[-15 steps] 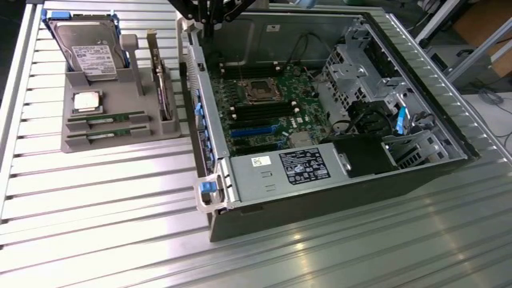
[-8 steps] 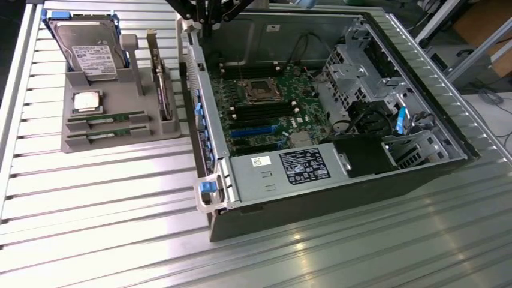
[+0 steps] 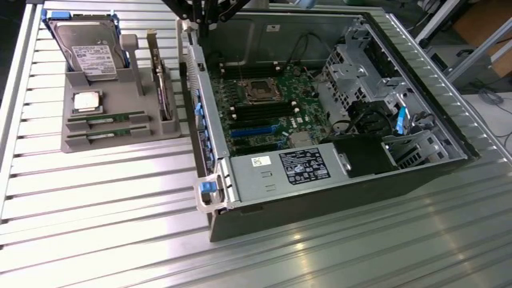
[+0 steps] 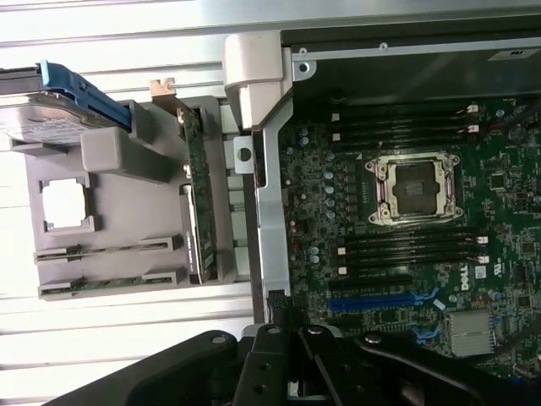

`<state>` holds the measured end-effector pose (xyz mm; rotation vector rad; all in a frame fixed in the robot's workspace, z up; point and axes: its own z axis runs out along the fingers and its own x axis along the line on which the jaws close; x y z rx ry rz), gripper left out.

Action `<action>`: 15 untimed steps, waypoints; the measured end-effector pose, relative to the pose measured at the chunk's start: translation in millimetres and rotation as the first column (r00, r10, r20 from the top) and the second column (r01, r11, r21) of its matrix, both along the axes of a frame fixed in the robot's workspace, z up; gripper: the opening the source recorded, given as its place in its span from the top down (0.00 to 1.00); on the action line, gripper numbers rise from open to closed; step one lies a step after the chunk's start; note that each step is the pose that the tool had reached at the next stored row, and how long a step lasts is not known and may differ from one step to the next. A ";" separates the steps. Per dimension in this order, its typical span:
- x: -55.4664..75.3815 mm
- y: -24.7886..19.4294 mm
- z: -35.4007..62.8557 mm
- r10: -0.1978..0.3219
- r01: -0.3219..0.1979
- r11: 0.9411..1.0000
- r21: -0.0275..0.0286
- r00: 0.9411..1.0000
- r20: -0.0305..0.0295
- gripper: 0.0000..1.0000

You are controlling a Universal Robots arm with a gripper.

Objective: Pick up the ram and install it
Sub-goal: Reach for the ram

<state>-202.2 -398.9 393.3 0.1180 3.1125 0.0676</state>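
Two green ram sticks (image 3: 108, 118) (image 3: 108, 133) lie side by side in slots at the near end of a grey holder tray (image 3: 112, 90), at the exterior view's left. The wrist view shows the same ram sticks (image 4: 106, 251) (image 4: 106, 282). My gripper (image 3: 200, 9) hangs high over the far corner of the open computer case (image 3: 320, 108), next to the tray, with nothing seen in it. Its black body (image 4: 296, 359) fills the wrist view's edge. Black memory slots (image 4: 410, 245) run beside the empty CPU socket (image 4: 414, 188) on the motherboard.
On the tray also sit a silver hard drive (image 3: 90, 45) in a blue bracket, a square silver CPU chip (image 3: 86, 102) and an upright card (image 3: 164, 84). The case's metal side wall (image 3: 196, 102) stands between tray and motherboard. A power supply (image 3: 296, 168) occupies the near end.
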 end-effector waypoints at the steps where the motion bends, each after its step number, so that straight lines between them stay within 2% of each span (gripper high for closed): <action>1: -0.9 0.0 0.0 0.000 0.000 1.000 0.000 1.000 0.000 0.89; 15: -10.3 0.0 0.0 0.000 0.000 1.000 0.000 1.000 0.000 0.89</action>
